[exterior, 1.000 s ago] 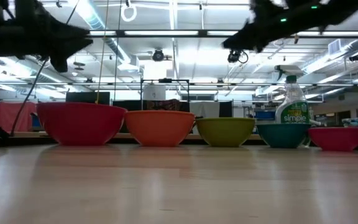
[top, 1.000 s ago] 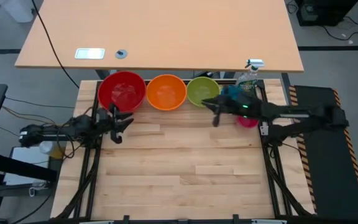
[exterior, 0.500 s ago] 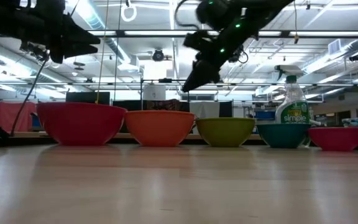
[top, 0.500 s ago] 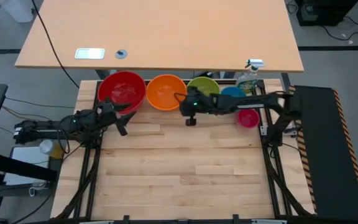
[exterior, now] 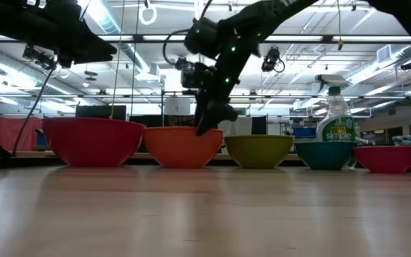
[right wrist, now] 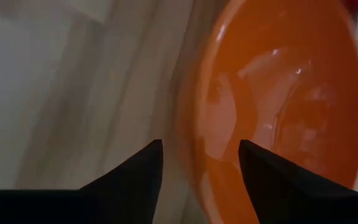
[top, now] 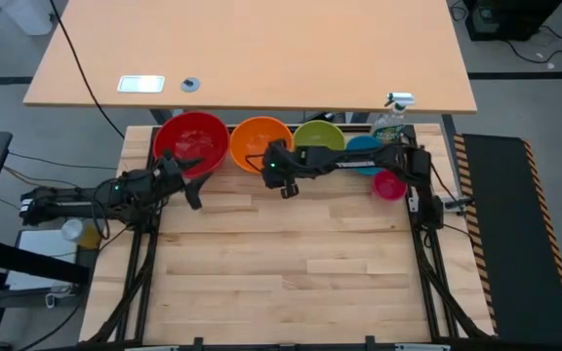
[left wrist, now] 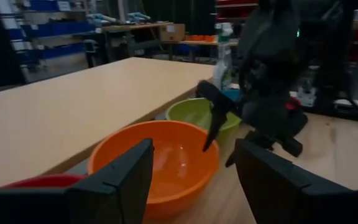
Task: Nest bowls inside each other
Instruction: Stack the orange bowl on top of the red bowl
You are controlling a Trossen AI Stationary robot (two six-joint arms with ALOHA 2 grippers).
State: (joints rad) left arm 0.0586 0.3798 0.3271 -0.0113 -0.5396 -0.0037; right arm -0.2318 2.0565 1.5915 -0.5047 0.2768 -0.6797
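Note:
Five bowls stand in a row along the table's far edge: red (top: 191,142), orange (top: 261,142), lime green (top: 318,139), blue (top: 364,146), with magenta (top: 389,184) a little nearer. My right gripper (top: 283,185) reaches in from the right and slants down over the orange bowl's near rim (right wrist: 188,143). It is open, one finger on each side of that rim (exterior: 207,127); no frame shows contact. My left gripper (top: 193,181) hovers open and level near the red bowl's near right side, holding nothing.
A clear spray bottle (top: 391,117) stands behind the blue bowl at the far right. A large tan tabletop (top: 252,54) lies beyond the row. The wooden work surface (top: 281,263) stretches out in front of the bowls.
My right gripper has swept toward the table's left along the row, from near the lime green bowl to the orange bowl, sinking and tipping downward. My left gripper has risen a little, tipped up to level and opened. The bowls have stayed put.

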